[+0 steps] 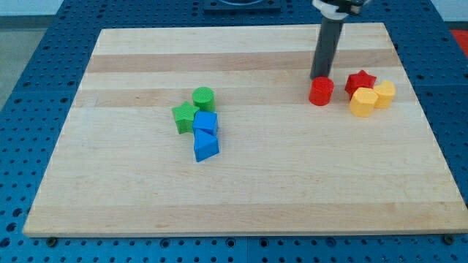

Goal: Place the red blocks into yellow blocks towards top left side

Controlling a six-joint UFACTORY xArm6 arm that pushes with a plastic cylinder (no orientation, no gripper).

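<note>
Red cylinder [320,91] touches my tip [319,77]; claw unseen, state untellable.

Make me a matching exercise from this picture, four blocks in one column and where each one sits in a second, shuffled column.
Column one:
1. red cylinder
2. red star
3. green cylinder
4. blue wedge

Column two:
A. lowest in the group at the view's left
B. touching the top of the yellow blocks
C. right below my tip
D. topmost in the group at the view's left

Pairs: 1-C, 2-B, 3-D, 4-A
</note>
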